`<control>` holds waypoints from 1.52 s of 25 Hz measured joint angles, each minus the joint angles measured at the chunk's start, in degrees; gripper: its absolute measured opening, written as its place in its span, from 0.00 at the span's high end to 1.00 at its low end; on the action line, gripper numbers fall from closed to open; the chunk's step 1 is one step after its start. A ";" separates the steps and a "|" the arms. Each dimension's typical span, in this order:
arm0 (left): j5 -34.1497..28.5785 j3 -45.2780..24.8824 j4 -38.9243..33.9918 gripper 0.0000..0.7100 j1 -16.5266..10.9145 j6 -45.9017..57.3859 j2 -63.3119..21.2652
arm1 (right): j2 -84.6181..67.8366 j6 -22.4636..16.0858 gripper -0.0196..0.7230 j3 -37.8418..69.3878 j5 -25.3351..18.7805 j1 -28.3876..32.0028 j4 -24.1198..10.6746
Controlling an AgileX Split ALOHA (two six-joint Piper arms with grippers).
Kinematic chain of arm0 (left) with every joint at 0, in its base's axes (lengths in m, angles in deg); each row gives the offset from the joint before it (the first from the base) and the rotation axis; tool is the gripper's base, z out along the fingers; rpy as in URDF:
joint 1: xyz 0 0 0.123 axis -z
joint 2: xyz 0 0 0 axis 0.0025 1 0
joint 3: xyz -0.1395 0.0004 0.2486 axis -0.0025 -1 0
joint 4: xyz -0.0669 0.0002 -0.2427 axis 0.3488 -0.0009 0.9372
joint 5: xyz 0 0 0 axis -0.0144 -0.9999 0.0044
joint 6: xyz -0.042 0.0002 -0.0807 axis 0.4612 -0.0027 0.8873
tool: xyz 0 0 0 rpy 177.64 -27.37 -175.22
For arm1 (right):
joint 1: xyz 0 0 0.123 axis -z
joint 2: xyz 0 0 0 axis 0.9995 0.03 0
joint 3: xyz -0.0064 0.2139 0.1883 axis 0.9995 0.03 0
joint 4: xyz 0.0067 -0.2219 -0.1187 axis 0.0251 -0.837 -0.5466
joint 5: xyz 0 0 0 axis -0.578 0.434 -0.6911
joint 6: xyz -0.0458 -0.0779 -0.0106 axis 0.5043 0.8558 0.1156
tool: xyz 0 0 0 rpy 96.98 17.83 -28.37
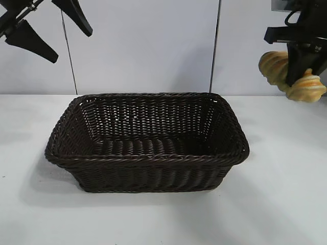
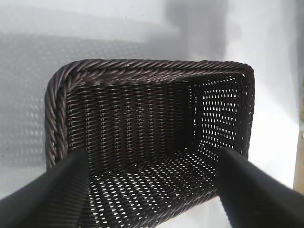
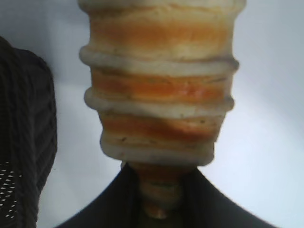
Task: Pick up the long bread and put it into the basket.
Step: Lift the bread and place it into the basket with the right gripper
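The long bread (image 1: 302,86), golden-yellow with orange-brown ridges, hangs in the air at the upper right, gripped across its middle by my right gripper (image 1: 299,71). In the right wrist view the bread (image 3: 159,90) fills the picture with my black fingers (image 3: 109,204) shut on its near end. The dark brown wicker basket (image 1: 148,140) sits on the white table at centre, empty, to the left of and below the bread. My left gripper (image 1: 48,30) is raised at the upper left, open and empty; its wrist view looks down into the basket (image 2: 147,128).
The white tabletop (image 1: 286,204) surrounds the basket. A pale wall with two dark vertical seams (image 1: 215,46) stands behind. An edge of the basket (image 3: 23,142) shows beside the bread in the right wrist view.
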 joint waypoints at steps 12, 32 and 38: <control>-0.05 0.00 0.00 0.24 0.00 0.00 0.00 | 0.24 0.78 0.76 0.00 2.11 -10.49 1.31; -0.45 0.00 0.00 0.24 0.00 -0.05 0.00 | 10.55 0.78 0.76 -0.07 14.02 -27.25 1.61; -0.51 0.00 0.00 0.24 0.00 -0.05 0.00 | 11.85 0.78 0.74 -0.07 14.20 -27.25 1.61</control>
